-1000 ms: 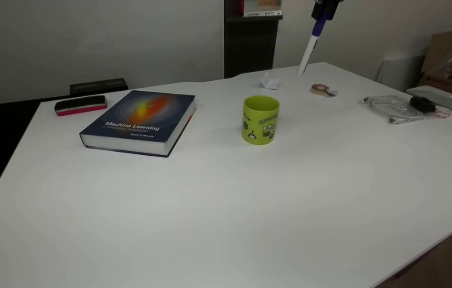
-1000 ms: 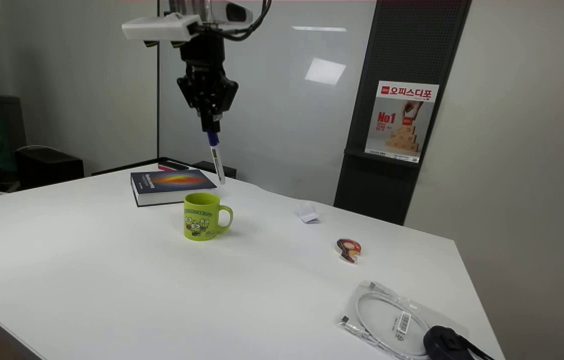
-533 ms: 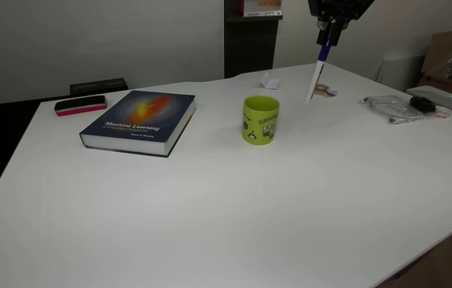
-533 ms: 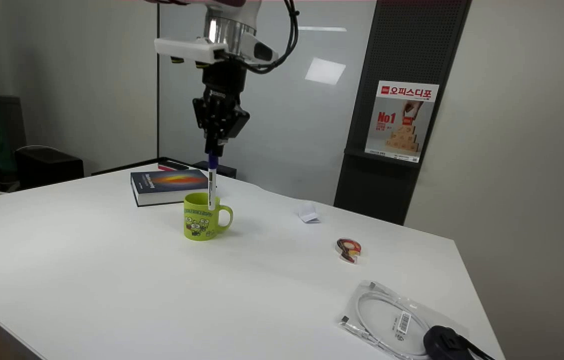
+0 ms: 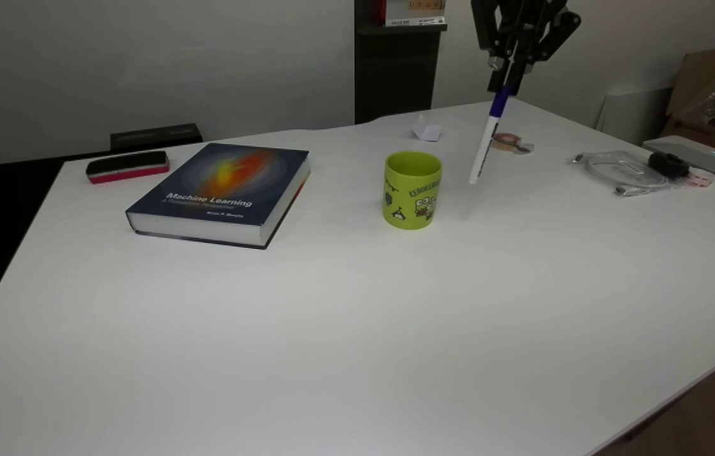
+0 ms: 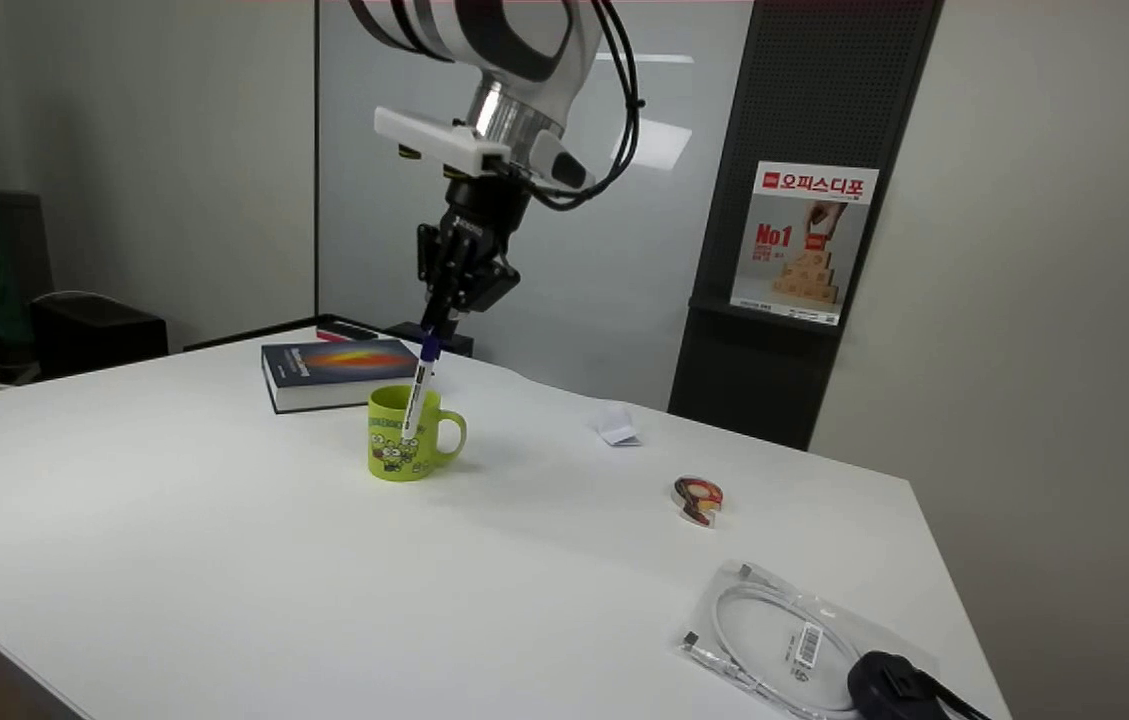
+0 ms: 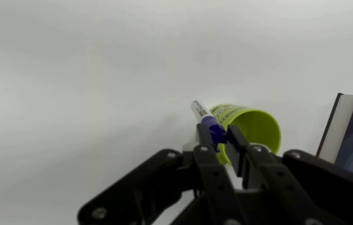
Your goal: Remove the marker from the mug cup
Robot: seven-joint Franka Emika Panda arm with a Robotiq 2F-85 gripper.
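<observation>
My gripper (image 5: 506, 81) is shut on the marker (image 5: 484, 149), gripping its purple cap end. The white body points down, tilted, with its tip a little above the table. The gripper (image 6: 438, 322) and marker (image 6: 418, 395) also show in an exterior view, where the marker passes in front of the mug cup (image 6: 389, 445). The yellow-green mug cup (image 5: 411, 199) stands upright, and the marker is outside it, to its side. In the wrist view the fingertips (image 7: 204, 132) hold the marker (image 7: 199, 109) beside the mug cup's rim (image 7: 276, 125); its inside looks empty.
A thick blue book (image 5: 218, 190) lies beside the mug, with a red-and-black bar (image 5: 128, 167) behind it. A folded white paper (image 6: 616, 425), a tape roll (image 6: 698, 500) and a bagged cable (image 6: 774, 640) with a black item (image 6: 894, 685) lie on the white table.
My gripper has come down with the marker still held, bringing its tip lower and beside the mug. The marker's tilt has changed. The mug and other objects have not moved.
</observation>
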